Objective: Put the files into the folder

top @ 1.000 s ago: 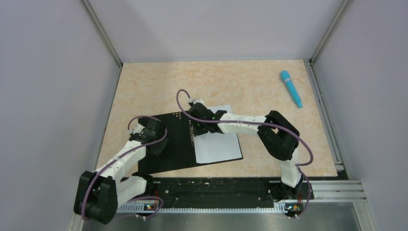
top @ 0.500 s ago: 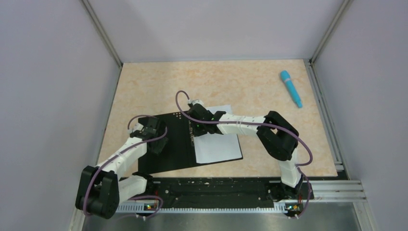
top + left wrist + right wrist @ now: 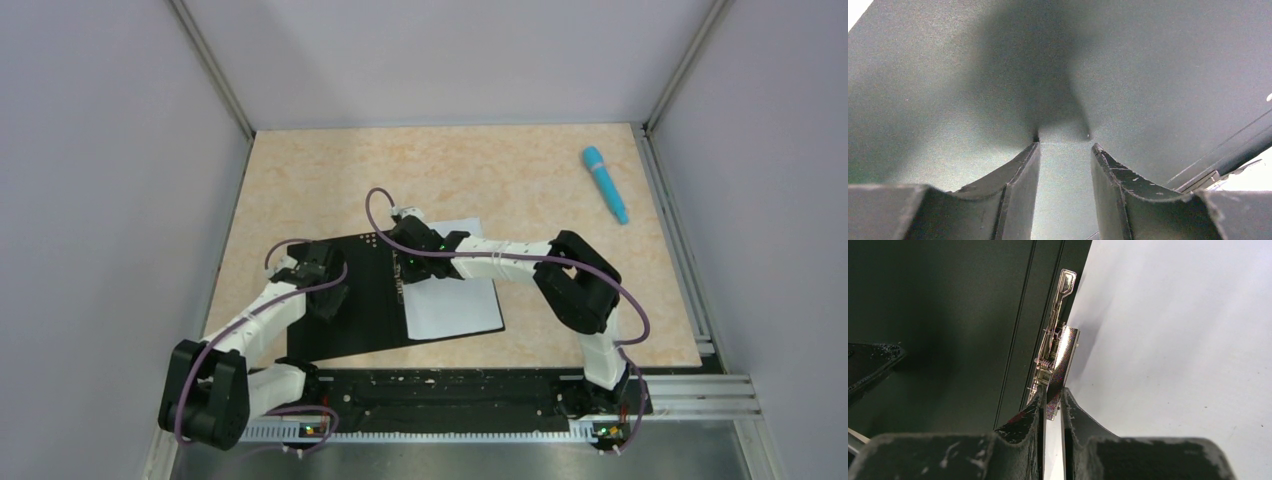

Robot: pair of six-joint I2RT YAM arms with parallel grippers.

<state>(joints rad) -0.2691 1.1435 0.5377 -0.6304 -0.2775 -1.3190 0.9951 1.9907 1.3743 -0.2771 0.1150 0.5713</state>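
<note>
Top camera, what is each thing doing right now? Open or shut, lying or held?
Flat black folder: open, lying flat on the table.
White paper files: lying flat on the folder's right half.
Shiny metal clip: pinched by the right end effector.
Right end effector: shut on the clip.
Left end effector: open, tips at the folder's black inside.
Blue pen-shaped stick: lying alone, far right.
</note>
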